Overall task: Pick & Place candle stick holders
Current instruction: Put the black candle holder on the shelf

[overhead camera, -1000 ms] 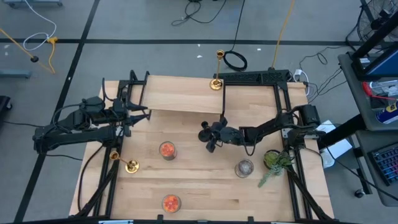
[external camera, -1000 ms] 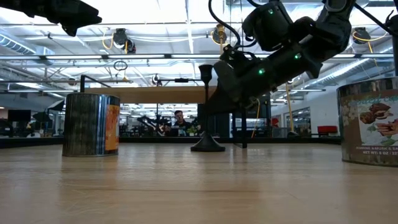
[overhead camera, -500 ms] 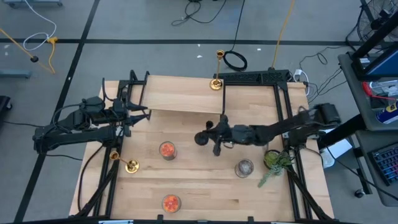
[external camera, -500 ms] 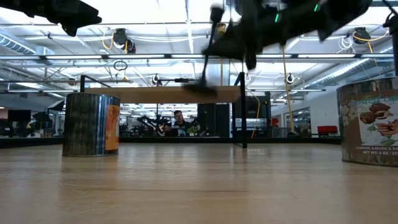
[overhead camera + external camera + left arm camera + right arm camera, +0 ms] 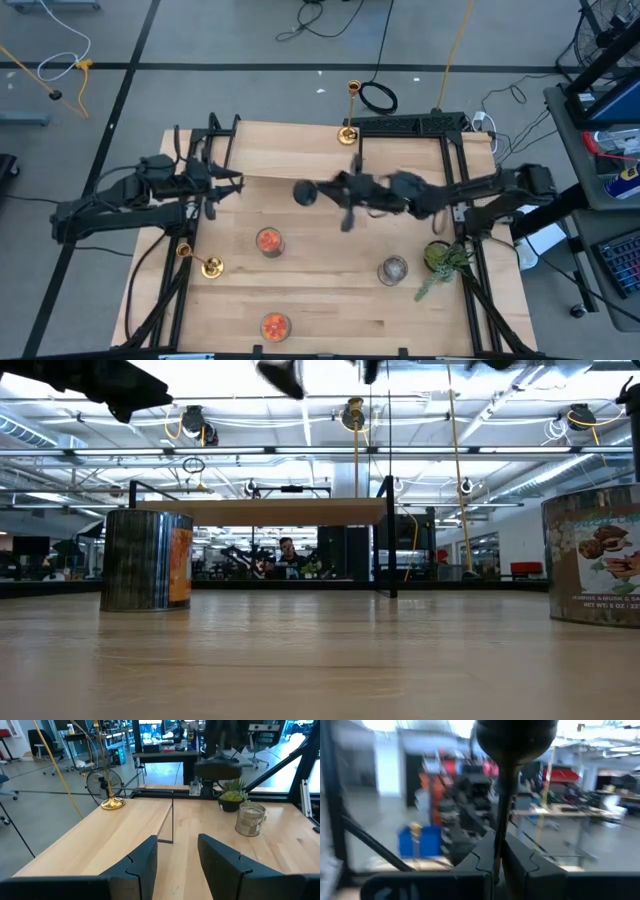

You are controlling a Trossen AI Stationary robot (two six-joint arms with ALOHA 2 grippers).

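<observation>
My right gripper (image 5: 345,192) is shut on the matte black candle stick holder (image 5: 305,192) high above the table's middle; its round base also shows at the top of the low view (image 5: 280,375). One gold holder (image 5: 347,130) stands by its base on the raised wooden shelf (image 5: 290,160) at the far edge, and also shows in the left wrist view (image 5: 111,802). A second gold holder (image 5: 205,265) is at the near left of the table. My left gripper (image 5: 232,183) is open and empty at the left, by the shelf. My right gripper pinches the black holder's thin stem (image 5: 501,815) between its two fingers. The stem runs up from the fingers to the candle cup (image 5: 516,735). The holder is lifted clear of the table and is roughly upright, its base down.
Two jars with orange contents (image 5: 268,240) (image 5: 275,325) stand at the near middle. A metal tin (image 5: 392,268) and a small green plant (image 5: 445,258) stand at the right. The shelf's dark support post (image 5: 357,165) is close to my right gripper.
My right gripper has lifted the black holder off the table, gone up and toward the table's left and far edge, and kept it roughly upright, base down. It has risen to the top of the low view.
</observation>
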